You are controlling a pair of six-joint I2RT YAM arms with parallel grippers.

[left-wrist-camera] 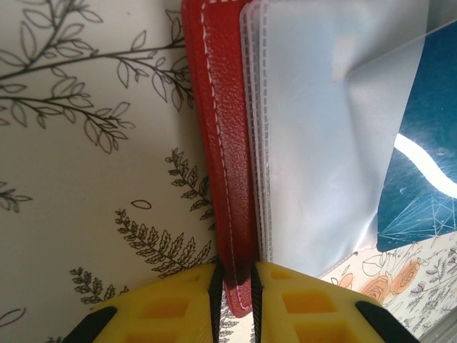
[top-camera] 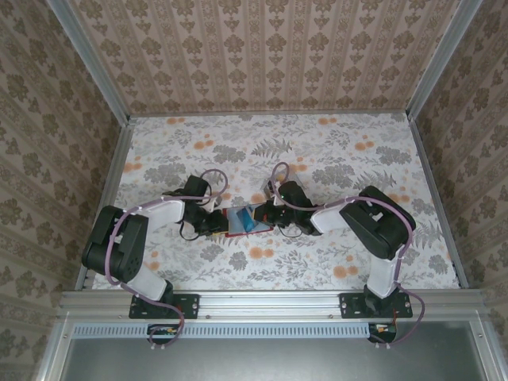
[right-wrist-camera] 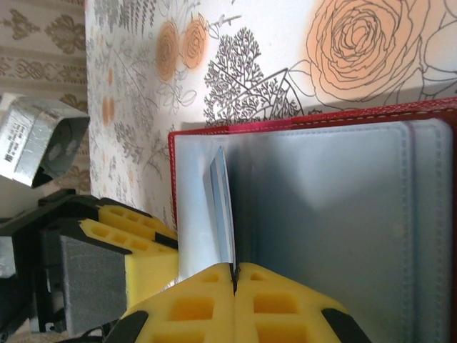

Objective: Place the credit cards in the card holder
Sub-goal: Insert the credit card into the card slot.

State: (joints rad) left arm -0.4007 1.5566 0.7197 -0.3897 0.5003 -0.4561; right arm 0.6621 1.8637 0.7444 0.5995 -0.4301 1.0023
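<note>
The red card holder (top-camera: 236,223) lies open on the floral table between both arms, its greyish clear pockets (left-wrist-camera: 321,143) facing up. My left gripper (left-wrist-camera: 235,275) is partly open around the edge of its red cover (left-wrist-camera: 225,143). A bluish credit card (left-wrist-camera: 421,179) sits partly under a clear pocket flap. My right gripper (right-wrist-camera: 234,270) is shut on that card (right-wrist-camera: 223,207), held edge-on over the holder's inner pockets (right-wrist-camera: 343,214). In the top view the left gripper (top-camera: 218,223) and right gripper (top-camera: 270,218) face each other across the holder, with the blue card (top-camera: 249,221) between them.
The floral tablecloth (top-camera: 317,151) stretches behind and to both sides of the grippers. Patterned walls with aluminium posts (top-camera: 119,159) close the table on three sides. The left gripper's yellow fingers (right-wrist-camera: 128,229) stand just left of the card in the right wrist view.
</note>
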